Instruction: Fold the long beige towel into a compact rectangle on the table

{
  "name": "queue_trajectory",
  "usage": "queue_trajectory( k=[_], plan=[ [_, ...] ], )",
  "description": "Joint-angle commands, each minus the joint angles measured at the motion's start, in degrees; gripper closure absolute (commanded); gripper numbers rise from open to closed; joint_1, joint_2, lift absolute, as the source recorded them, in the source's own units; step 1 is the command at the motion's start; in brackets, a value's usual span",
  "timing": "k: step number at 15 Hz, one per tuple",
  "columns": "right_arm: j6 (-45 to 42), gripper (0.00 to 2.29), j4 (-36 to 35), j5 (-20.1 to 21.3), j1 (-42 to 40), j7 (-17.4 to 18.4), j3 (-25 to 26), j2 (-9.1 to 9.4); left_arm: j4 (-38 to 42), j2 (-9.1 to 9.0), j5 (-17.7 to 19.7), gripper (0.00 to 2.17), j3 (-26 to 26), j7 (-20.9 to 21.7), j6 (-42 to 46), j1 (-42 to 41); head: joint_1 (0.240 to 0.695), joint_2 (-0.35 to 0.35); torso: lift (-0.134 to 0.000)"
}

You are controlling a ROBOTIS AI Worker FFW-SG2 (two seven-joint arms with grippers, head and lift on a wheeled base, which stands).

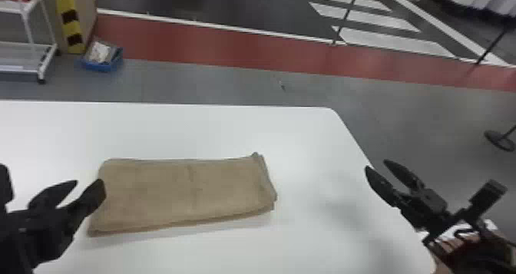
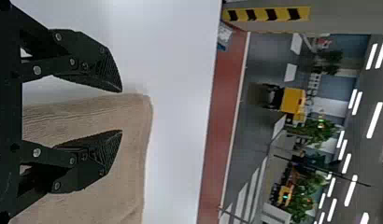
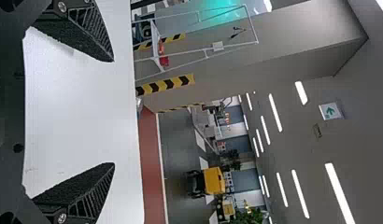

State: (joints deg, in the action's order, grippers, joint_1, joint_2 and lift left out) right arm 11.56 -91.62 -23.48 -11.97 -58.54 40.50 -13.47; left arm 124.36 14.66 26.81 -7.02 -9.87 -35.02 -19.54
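The beige towel (image 1: 184, 192) lies flat on the white table as a folded, layered rectangle, its long side running left to right, with a small raised corner at its far right. My left gripper (image 1: 91, 183) is open at the towel's left end. In the left wrist view the open left gripper (image 2: 122, 111) shows with the towel (image 2: 129, 163) beyond and beside its fingers, nothing held. Over the table's right edge stands my right gripper (image 1: 375, 164), open and apart from the towel. In the right wrist view the right gripper (image 3: 114, 112) has its fingers wide apart, with nothing between them.
The white table (image 1: 172, 129) has its far edge beyond the towel and its right edge slanting under the right arm. On the floor behind are a blue bin (image 1: 101, 64), a white wheeled rack (image 1: 46, 62) and a striped pillar (image 1: 71, 20).
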Motion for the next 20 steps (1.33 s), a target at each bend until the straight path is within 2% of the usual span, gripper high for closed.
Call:
queue_trajectory(
  k=[1, 4, 7, 9, 11, 12, 13, 15, 16, 20],
  plan=[
    [0.00, 0.08, -1.10, 0.10, -0.07, 0.00, -0.07, 0.72, 0.62, -0.07, -0.71, 0.05, 0.43, 1.17, 2.72, 0.02, 0.695, -0.350, -0.124],
    [0.70, 0.09, -2.24, 0.01, -0.33, 0.09, -0.25, 1.42, -0.78, -0.42, -4.66, 0.13, -4.58, 2.58, 2.89, 1.96, 0.695, -0.350, -0.124],
    [0.70, 0.09, -2.95, 0.01, -1.03, 0.00, -0.60, 2.30, -5.62, -0.51, -8.44, 0.31, -12.93, 2.31, 5.88, 5.38, 0.695, -0.350, -0.124],
    [0.70, 0.09, -3.74, -0.26, -1.91, 0.09, -1.13, 2.66, -9.66, -0.95, -10.46, 0.72, -17.24, 1.26, 6.58, 8.46, 0.695, -0.350, -0.124],
    [1.58, 0.09, -6.20, -0.43, -3.32, 1.06, -1.48, 3.71, -11.95, -1.21, -11.08, 1.37, -19.00, -1.64, 7.46, 10.13, 0.695, -0.350, -0.124],
    [1.93, 0.09, -7.52, -0.52, -4.29, 2.11, -1.92, 4.33, -12.21, -1.12, -11.17, 1.61, -18.91, -1.82, 7.46, 10.22, 0.695, -0.350, -0.124],
    [2.11, 0.10, -8.92, -0.52, -4.99, 3.34, -2.27, 5.03, -12.21, -1.04, -11.26, 1.72, -18.73, -1.82, 7.46, 10.22, 0.695, -0.350, -0.124],
    [3.34, 0.10, -11.12, -0.52, -6.13, 5.45, -3.67, 5.91, -12.03, -0.60, -11.87, 1.75, -18.65, -1.99, 7.29, 10.22, 0.695, -0.350, -0.124],
    [3.34, 0.11, -12.09, -0.34, -6.83, 7.03, -4.73, 6.35, -11.86, -0.42, -12.05, 1.92, -18.73, -2.70, 6.76, 10.04, 0.695, -0.350, -0.124],
    [5.27, 0.11, -13.67, 0.01, -8.68, 11.07, -9.04, 7.93, -11.86, 0.46, -12.75, 1.92, -18.29, -2.96, 5.53, 9.78, 0.695, -0.350, -0.124]
  ],
)
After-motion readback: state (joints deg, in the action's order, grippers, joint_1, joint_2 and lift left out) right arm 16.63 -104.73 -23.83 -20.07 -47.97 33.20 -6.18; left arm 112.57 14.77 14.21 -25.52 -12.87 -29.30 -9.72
